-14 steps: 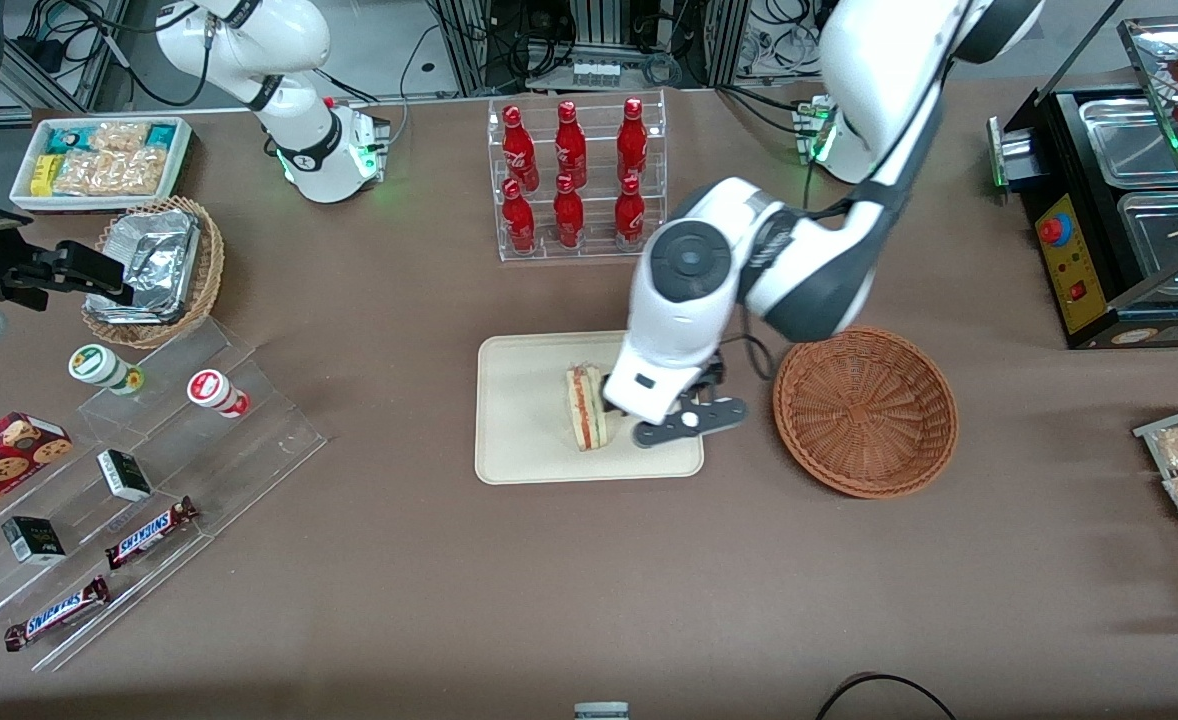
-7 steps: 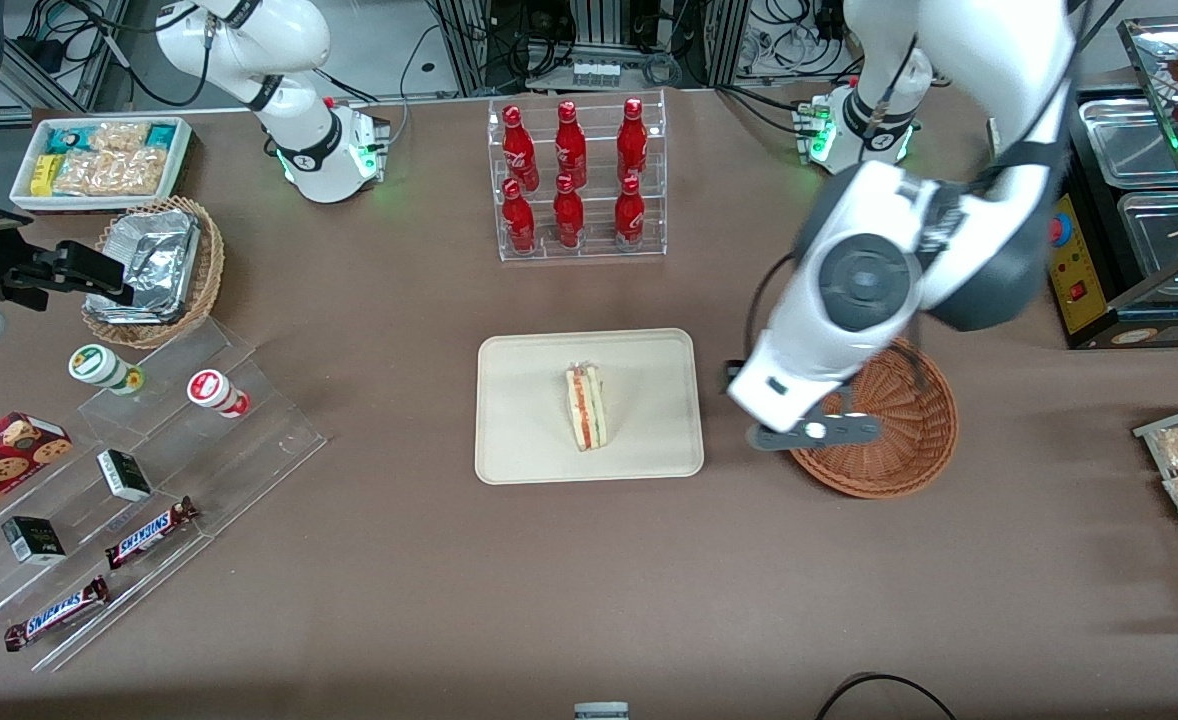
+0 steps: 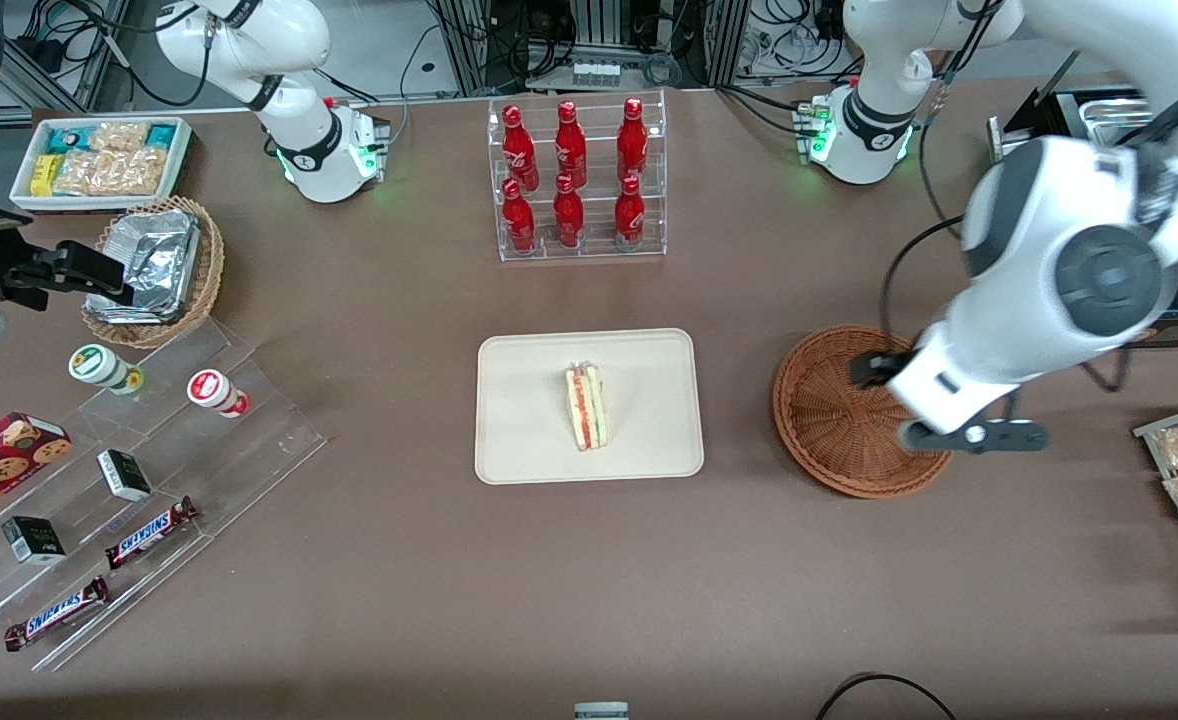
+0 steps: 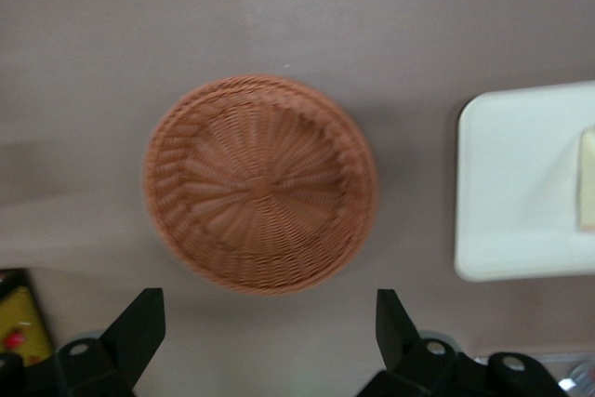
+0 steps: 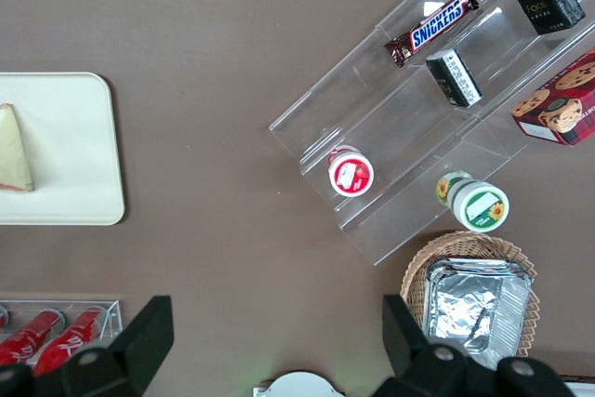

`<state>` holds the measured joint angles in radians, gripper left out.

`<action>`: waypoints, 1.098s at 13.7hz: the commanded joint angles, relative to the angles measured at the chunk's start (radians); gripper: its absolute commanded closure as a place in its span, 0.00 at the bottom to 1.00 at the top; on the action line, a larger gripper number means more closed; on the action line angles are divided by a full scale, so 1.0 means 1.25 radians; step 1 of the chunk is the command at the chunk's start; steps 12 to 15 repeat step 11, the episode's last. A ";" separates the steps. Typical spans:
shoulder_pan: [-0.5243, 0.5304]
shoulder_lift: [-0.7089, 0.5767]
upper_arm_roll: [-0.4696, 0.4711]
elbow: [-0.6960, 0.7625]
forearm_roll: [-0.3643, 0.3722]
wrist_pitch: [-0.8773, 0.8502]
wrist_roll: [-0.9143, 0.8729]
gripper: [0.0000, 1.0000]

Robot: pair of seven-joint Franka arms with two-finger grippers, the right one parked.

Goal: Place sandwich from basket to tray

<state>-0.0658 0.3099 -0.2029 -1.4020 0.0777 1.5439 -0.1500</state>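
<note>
The sandwich point(image 3: 585, 407) lies on the cream tray point(image 3: 529, 440) in the middle of the table, its red, green and orange filling edge showing. It also shows in the right wrist view point(image 5: 14, 151) on the tray point(image 5: 84, 183). The reddish-brown wicker basket point(image 3: 834, 420) is empty; it shows whole in the left wrist view point(image 4: 260, 185), with the tray's corner point(image 4: 511, 192) beside it. My gripper point(image 4: 265, 327) is open and empty, high above the table at the basket's rim toward the working arm's end point(image 3: 969, 435).
A rack of red bottles point(image 3: 576, 180) stands farther from the camera than the tray. A tan basket with foil point(image 3: 154, 265), a white snack bin point(image 3: 99, 160) and clear tiered shelves with snacks point(image 3: 129, 480) lie toward the parked arm's end. A black food warmer point(image 3: 1119, 230) stands toward the working arm's end.
My gripper has left the sandwich on the tray and moved away over the basket toward the working arm's end, rising. The sandwich has stayed put.
</note>
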 commanded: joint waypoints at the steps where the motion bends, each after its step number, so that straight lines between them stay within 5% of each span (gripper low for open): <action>1: 0.048 -0.086 -0.005 -0.067 -0.012 -0.012 0.115 0.00; 15: 0.088 -0.184 0.060 -0.064 -0.011 -0.074 0.159 0.00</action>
